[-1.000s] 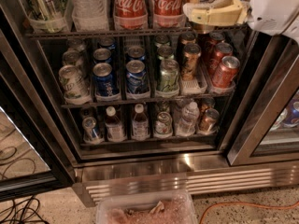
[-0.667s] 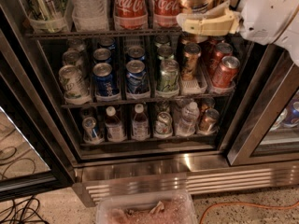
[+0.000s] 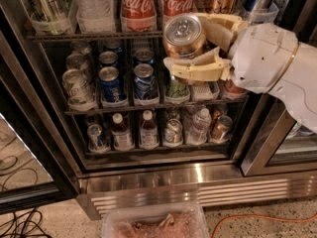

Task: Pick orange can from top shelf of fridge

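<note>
Gripper (image 3: 185, 42) farther from fridge (image 3: 148, 176), can (image 3: 184, 30) upright

**Desk:** How many cans are in the fingers (image 3: 198, 69)?

**Photographer:** One. The single gripper (image 3: 185, 42), at the front of the one open fridge (image 3: 173, 182), has its two fingers clamped on one orange can (image 3: 183, 32).

**Desk:** And around them?

**Photographer:** Just above and left of the fingers, two red Coca-Cola cans (image 3: 137, 4) stand on the top shelf (image 3: 94, 34), with one clear water bottle (image 3: 96, 4) farther left. Below and left of the fingers, five blue cans (image 3: 110, 82) can be made out, and three silver-green cans (image 3: 74, 86) beyond them. Well below the fingers are three small bottles (image 3: 147, 129) and six more cans (image 3: 173, 131).
</note>
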